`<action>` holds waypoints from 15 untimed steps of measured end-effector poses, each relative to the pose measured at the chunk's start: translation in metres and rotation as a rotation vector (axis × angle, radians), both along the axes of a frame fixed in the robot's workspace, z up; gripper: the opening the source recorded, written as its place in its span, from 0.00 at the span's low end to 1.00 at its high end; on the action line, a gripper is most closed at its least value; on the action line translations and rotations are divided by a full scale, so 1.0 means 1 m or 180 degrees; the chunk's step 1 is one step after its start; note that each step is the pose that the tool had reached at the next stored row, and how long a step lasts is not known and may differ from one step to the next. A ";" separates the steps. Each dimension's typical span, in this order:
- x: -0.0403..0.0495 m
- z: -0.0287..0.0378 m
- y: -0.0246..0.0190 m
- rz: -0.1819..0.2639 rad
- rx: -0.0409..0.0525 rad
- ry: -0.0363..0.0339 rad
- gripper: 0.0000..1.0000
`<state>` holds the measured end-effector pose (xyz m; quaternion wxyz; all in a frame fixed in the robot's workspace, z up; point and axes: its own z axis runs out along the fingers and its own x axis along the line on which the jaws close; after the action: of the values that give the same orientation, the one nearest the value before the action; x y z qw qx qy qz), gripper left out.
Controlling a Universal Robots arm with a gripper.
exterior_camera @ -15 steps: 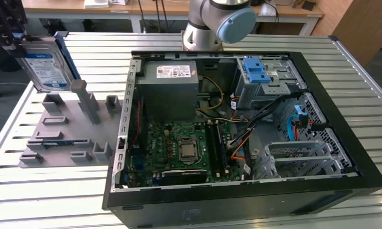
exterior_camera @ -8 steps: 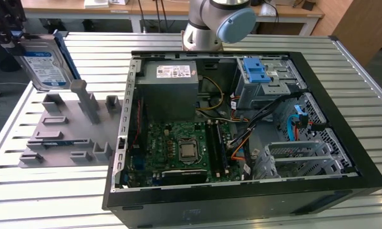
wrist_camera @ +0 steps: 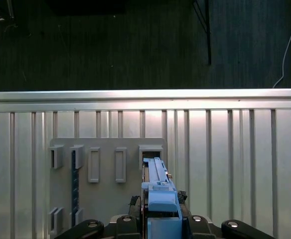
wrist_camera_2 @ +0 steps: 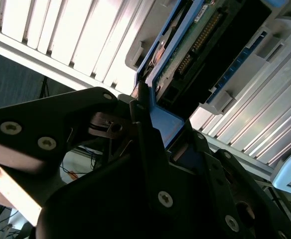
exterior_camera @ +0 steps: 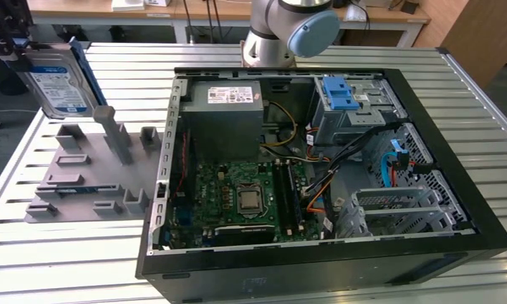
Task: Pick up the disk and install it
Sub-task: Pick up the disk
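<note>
The disk (exterior_camera: pixel 57 84) is a silver-grey drive with a white-and-blue label in a blue bracket. It hangs upright above the grey slotted fixture (exterior_camera: pixel 88 174) at the exterior view's left. My gripper (exterior_camera: pixel 15 49) is shut on its upper end. In the first wrist view the disk (wrist_camera: pixel 157 185) is seen edge-on between my gripper (wrist_camera: pixel 158 222) fingers, over the fixture (wrist_camera: pixel 105 196). The second wrist view shows the blue bracket (wrist_camera_2: pixel 164 124) clamped between the black fingers (wrist_camera_2: pixel 144 124), with the disk's green circuit board (wrist_camera_2: pixel 198 37) beyond.
An open computer case (exterior_camera: pixel 456 152) lies on the slatted metal table (exterior_camera: pixel 118 57). It holds a grey box with a white sticker (exterior_camera: pixel 223 120), a blue ribbed latch (exterior_camera: pixel 341 95), a metal drive cage (exterior_camera: pixel 405 206) and cables. The arm's base (exterior_camera: pixel 285 31) stands behind the case.
</note>
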<state>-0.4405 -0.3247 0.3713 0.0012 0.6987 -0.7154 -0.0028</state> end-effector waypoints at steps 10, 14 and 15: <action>0.0000 0.0048 0.0000 0.0000 0.0000 0.0000 0.36; 0.0000 0.0068 0.0000 0.0000 0.0000 0.0000 0.36; 0.0000 0.0073 0.0000 0.0000 0.0000 0.0000 0.36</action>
<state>-0.4405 -0.3247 0.3786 0.0011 0.6987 -0.7154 -0.0028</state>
